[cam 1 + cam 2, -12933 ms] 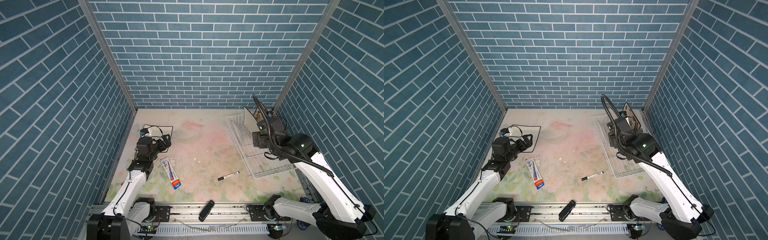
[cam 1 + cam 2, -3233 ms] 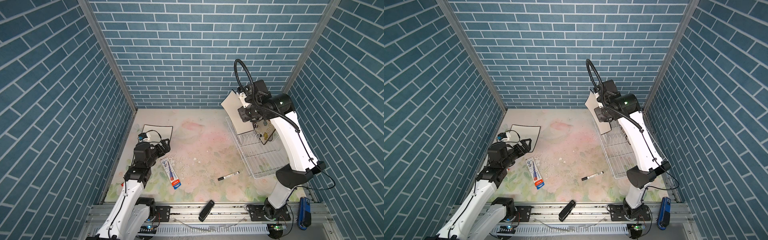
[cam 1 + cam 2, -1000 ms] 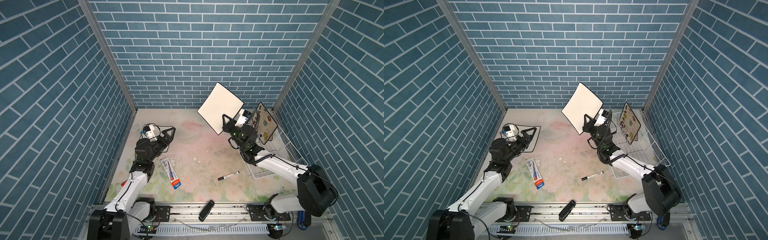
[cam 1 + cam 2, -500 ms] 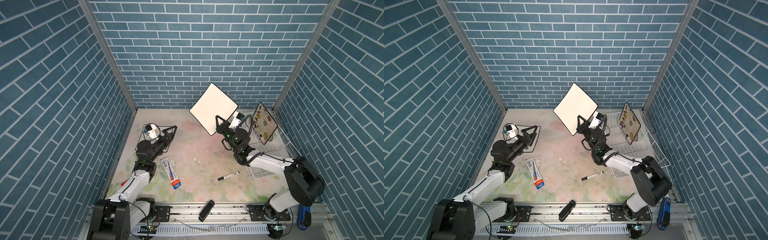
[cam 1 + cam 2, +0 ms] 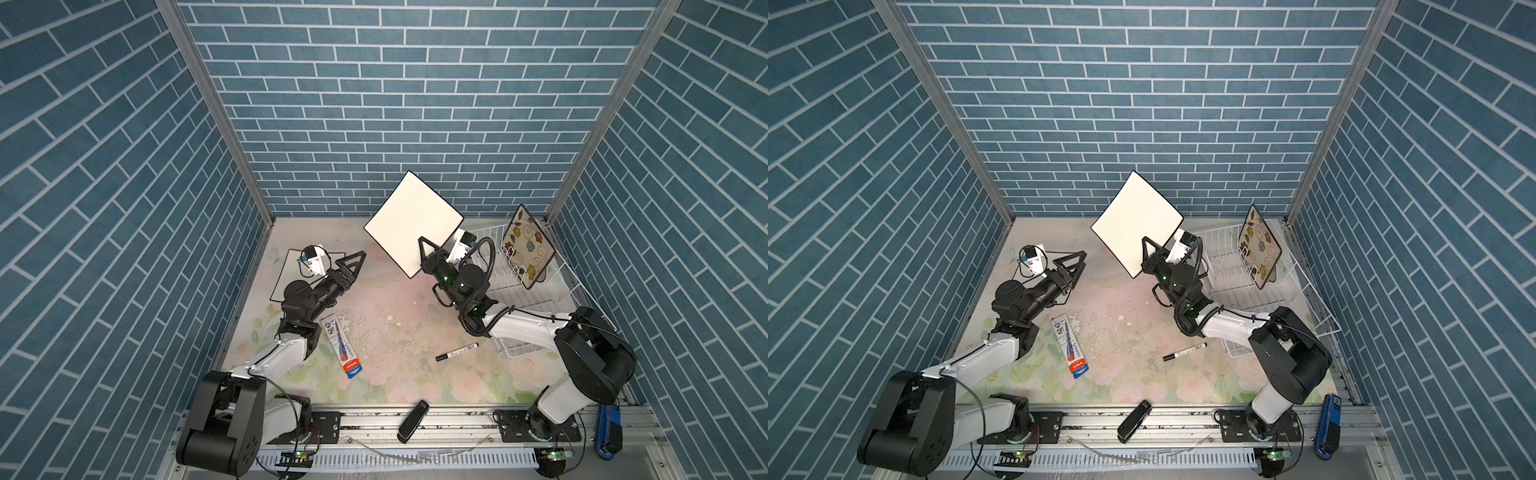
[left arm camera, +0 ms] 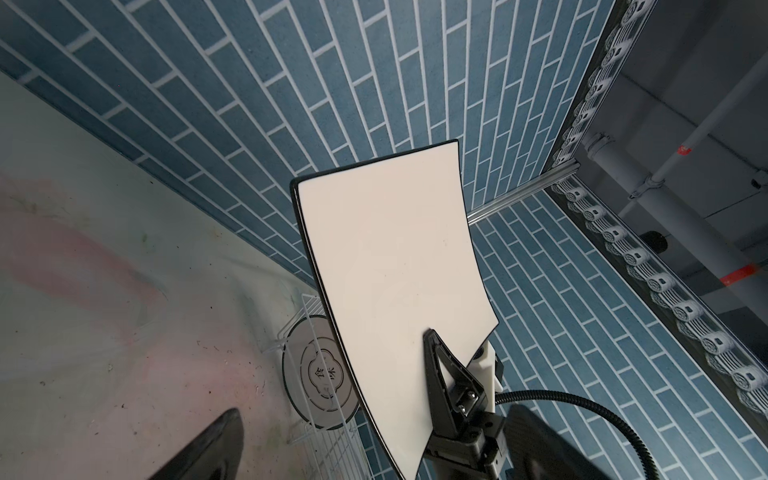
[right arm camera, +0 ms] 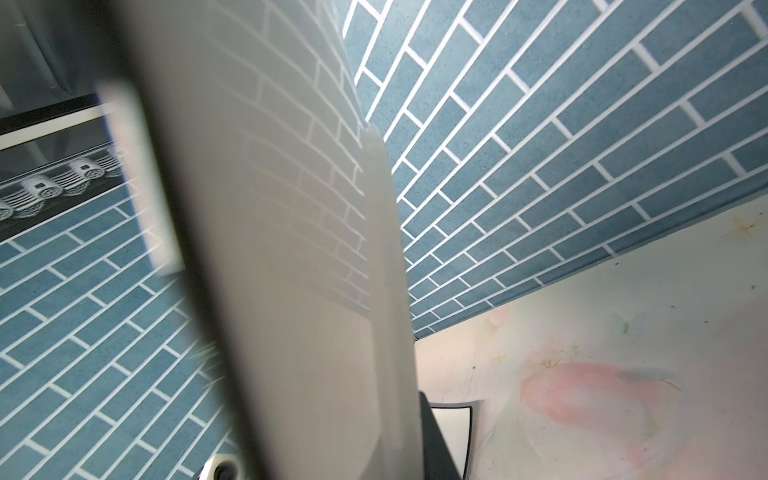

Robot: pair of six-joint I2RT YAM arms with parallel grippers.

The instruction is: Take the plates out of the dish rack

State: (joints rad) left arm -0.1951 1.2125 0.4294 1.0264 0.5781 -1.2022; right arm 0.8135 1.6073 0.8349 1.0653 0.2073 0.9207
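The right gripper pinches only one edge of the plain white square black-rimmed plate, raised and tilted beside the white wire dish rack, so the plate may pivot, slip and drop, while the left gripper gapes wide and empty.

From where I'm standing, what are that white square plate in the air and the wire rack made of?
White square plate: likely glazed ceramic, possibly melamine; stiff, smooth, and glossy enough to mirror the brick wall in the right wrist view. Dish rack: probably metal wire with a white coating; thin, evenly bent rods, uniformly white.
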